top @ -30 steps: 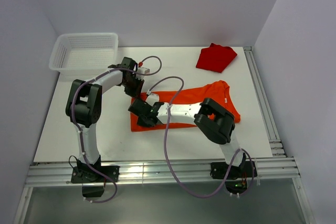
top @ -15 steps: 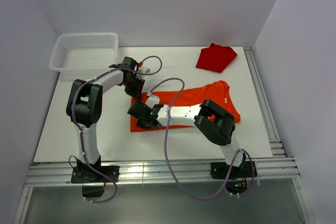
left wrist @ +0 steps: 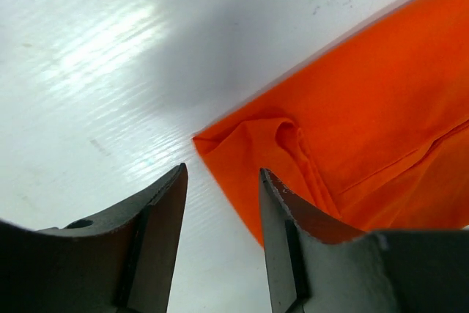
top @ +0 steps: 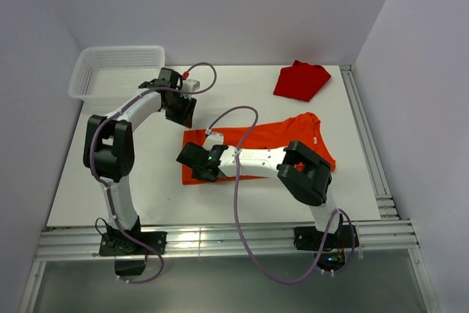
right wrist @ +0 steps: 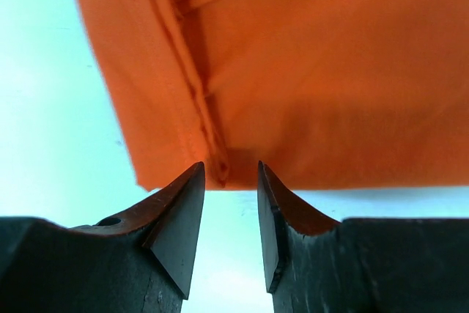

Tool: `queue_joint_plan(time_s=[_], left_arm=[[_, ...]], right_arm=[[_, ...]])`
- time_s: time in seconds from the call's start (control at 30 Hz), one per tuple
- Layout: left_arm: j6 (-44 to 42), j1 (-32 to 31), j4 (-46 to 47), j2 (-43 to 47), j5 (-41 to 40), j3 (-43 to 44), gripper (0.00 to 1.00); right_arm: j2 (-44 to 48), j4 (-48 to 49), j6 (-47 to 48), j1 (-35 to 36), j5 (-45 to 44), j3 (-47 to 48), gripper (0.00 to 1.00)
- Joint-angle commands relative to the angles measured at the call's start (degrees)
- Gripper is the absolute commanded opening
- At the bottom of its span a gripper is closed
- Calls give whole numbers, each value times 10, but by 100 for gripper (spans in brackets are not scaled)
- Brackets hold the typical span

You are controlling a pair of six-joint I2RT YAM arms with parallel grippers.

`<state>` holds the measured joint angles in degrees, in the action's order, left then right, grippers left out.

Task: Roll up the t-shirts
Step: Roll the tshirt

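Orange t-shirt (top: 293,131), dark red t-shirt (top: 300,82), white table (top: 146,174).

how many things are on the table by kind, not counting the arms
t-shirts: 2 (orange t-shirt, red t-shirt)
baskets: 1 (white basket)
total: 3

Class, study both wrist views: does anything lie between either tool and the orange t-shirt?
Nothing visible does. The left tool hangs open over the orange t-shirt corner; the right tool is open at its hem, only bare table around.
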<state>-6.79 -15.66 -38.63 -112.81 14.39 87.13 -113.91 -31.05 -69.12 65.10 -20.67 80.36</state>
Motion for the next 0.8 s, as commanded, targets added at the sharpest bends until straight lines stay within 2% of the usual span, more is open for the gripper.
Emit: queue_joint_plan(time_s=[0.0, 0.23, 0.4, 0.6, 0.77], left_arm=[[-2, 20, 2, 46, 13, -1, 50], [-14, 58, -3, 52, 89, -44, 56], [-16, 71, 0, 24, 148, -61, 58], [-6, 72, 14, -23, 185, -64, 59], [4, 72, 29, -44, 197, -73, 58]], right_arm=[[26, -43, 9, 12, -48, 51, 43], [-34, -59, 45, 14, -45, 141, 45], [-87, -67, 65, 14, -39, 199, 47], [-130, -96, 67, 15, -37, 233, 50], [-134, -111, 56, 18, -39, 219, 53]])
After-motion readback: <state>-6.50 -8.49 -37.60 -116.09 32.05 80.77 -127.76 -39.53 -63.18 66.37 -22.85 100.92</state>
